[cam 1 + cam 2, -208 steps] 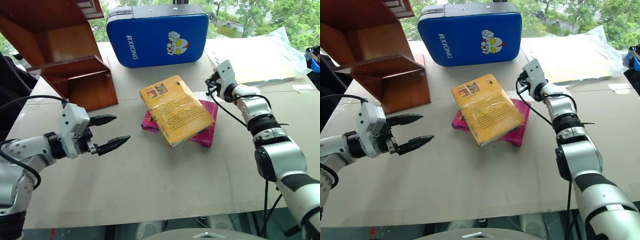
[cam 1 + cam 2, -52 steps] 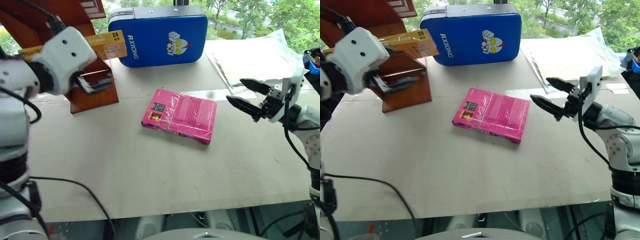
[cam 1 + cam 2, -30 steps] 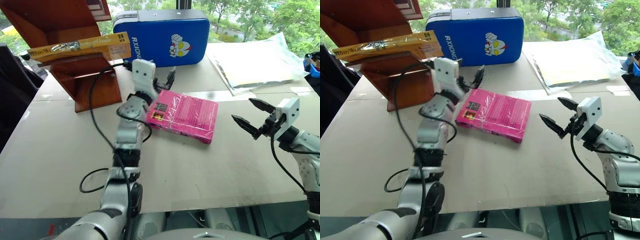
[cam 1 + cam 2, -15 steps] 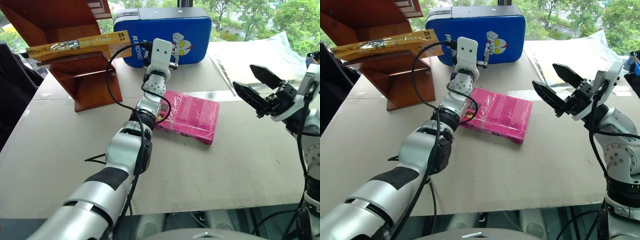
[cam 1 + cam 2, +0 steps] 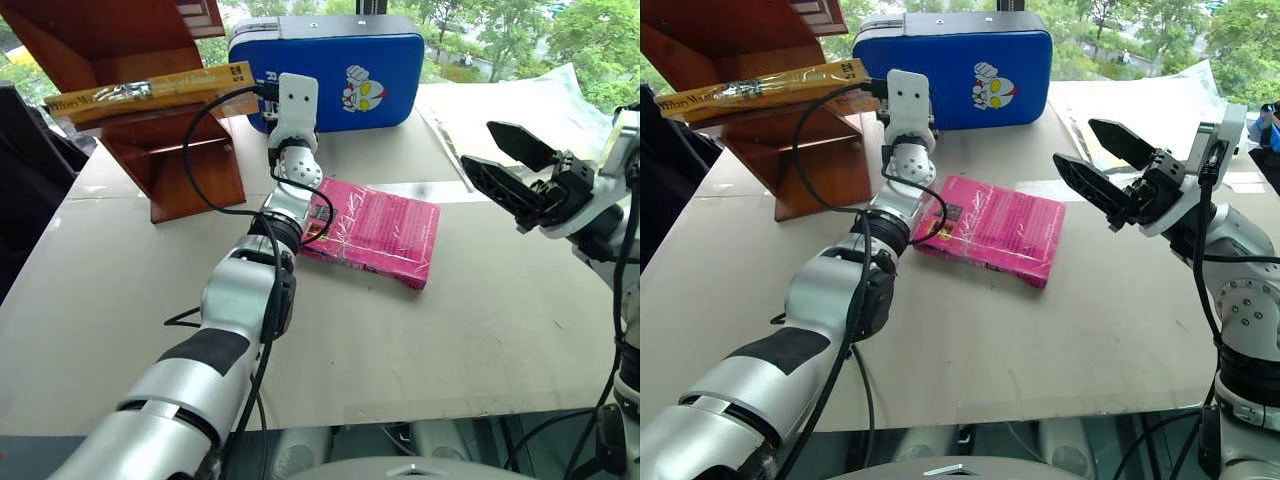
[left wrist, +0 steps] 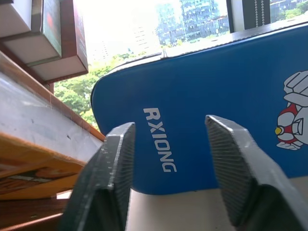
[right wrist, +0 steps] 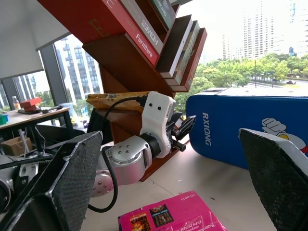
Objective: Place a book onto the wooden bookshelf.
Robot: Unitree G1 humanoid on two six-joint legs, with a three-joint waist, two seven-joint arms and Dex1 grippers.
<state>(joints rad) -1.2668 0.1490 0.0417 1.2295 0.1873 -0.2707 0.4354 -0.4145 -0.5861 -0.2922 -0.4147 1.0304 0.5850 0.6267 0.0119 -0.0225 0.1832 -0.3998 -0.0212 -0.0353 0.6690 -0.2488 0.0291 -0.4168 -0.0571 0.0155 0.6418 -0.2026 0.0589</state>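
Table (image 5: 120,330): pale board surface, everything sits on it.

Nearest item is the pink book (image 5: 375,228), flat on the table, centre, plastic-wrapped, not touched by either gripper.

Right gripper (image 5: 505,165): raised above the table off to the right of the pink book, both black fingers spread wide, nothing between them. Released.

Left arm reaches forward across the near-left corner of the pink book, wrist up. Left gripper (image 6: 171,173) hangs in front of the blue case, near the shelf's right edge. In the left wrist view the two ribbed fingers (image 6: 118,166) stand apart with a clear gap and only the case lettering showing between them. So it's holding nothing. How wide it really is, hard to judge from that angle.

The book (image 5: 150,88): yellow-orange, lying flat on a lower shelf of the wooden bookshelf (image 5: 185,175), spine toward the camera, its right end sticking out a bit past the shelf edge. Clear of the left gripper.

Bookshelf stands at the far left of the table; the right wrist view shows other books (image 7: 180,45) leaning on a higher shelf.

Blue case (image 5: 390,55): upright at the far edge, just right of the shelf, white "RXIONG" lettering and cartoon figure on its face.

Far right: a clear plastic bag (image 5: 510,110) lying flat with pale contents.
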